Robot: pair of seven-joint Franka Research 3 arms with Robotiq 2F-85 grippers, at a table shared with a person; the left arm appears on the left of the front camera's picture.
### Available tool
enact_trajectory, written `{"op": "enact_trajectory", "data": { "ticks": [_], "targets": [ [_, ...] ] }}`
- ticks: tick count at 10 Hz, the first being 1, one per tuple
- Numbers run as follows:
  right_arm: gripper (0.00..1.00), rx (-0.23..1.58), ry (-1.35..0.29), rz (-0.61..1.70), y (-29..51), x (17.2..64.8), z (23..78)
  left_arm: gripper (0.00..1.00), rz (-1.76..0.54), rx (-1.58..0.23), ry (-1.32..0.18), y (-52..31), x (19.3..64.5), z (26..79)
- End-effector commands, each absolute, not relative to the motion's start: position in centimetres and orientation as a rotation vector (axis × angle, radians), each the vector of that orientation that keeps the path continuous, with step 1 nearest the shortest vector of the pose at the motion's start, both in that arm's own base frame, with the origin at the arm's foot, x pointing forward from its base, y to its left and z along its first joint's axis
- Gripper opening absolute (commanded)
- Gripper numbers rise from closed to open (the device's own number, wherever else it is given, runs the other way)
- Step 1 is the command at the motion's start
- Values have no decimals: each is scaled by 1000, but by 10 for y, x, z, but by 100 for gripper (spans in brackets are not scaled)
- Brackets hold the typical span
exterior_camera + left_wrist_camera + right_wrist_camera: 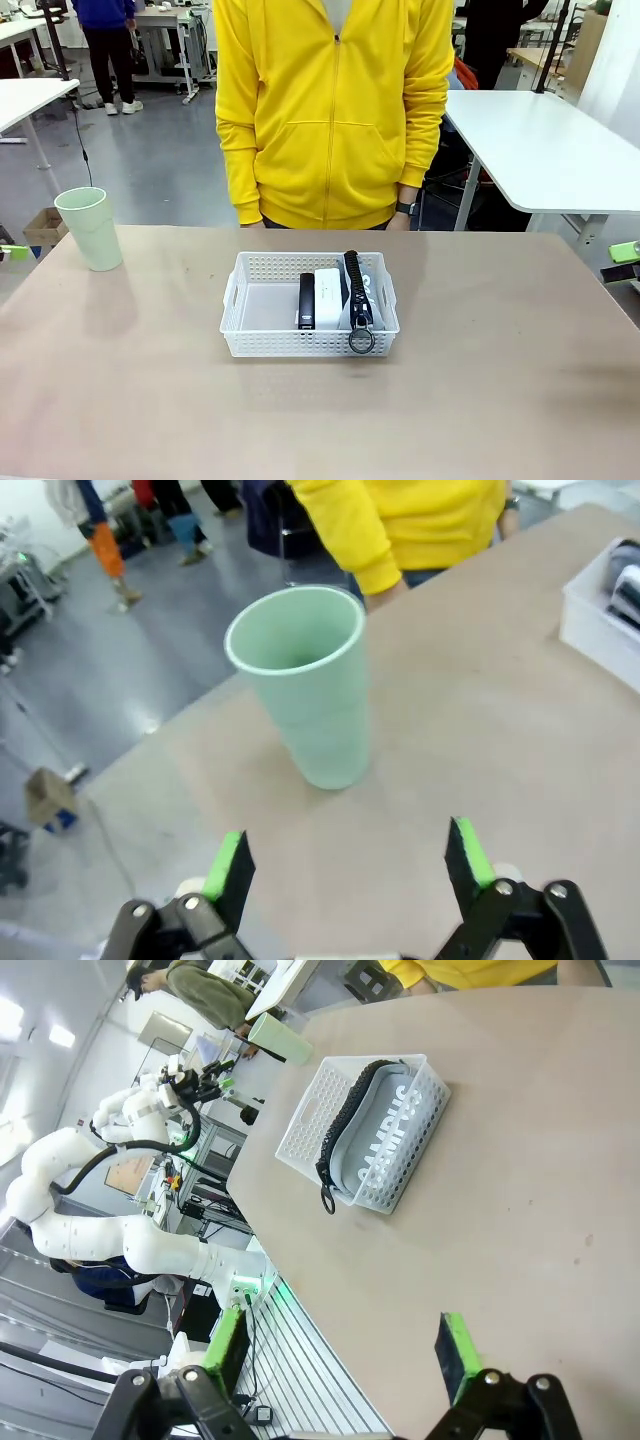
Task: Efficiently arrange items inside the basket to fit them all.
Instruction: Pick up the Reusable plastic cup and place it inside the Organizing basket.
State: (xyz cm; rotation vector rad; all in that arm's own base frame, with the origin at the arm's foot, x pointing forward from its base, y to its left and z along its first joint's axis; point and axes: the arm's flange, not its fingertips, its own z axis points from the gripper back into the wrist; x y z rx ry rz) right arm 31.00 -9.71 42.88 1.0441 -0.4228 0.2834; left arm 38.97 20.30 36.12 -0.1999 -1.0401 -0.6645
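We find the basket holding the black stapler, the small white box and the grey zip pouch side by side in its right half, with the pouch on edge and its ring pull over the near rim. The pale green cup stands upright, well left of the basket. The left gripper faces the cup, spread wide and empty. The right gripper, right of the basket, is likewise wide and empty. We judge the cup to be the outstanding item. The next move calls for grasping it and placing it in the basket's free left half.
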Motion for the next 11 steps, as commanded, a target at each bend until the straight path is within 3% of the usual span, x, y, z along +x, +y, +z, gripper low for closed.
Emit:
{"op": "enact_trajectory", "data": {
  "ticks": [1, 5, 11],
  "targets": [
    [100, 1063, -424, 262, -96, 310, 433, 100, -689, -202, -1049, 209, 429, 315],
    [100, 1063, -424, 262, -96, 310, 433, 100, -677, -233, -1074, 215, 478, 269],
    [100, 1063, -424, 262, -96, 310, 433, 100, -734, -222, -1047, 203, 503, 246]
  ]
}}
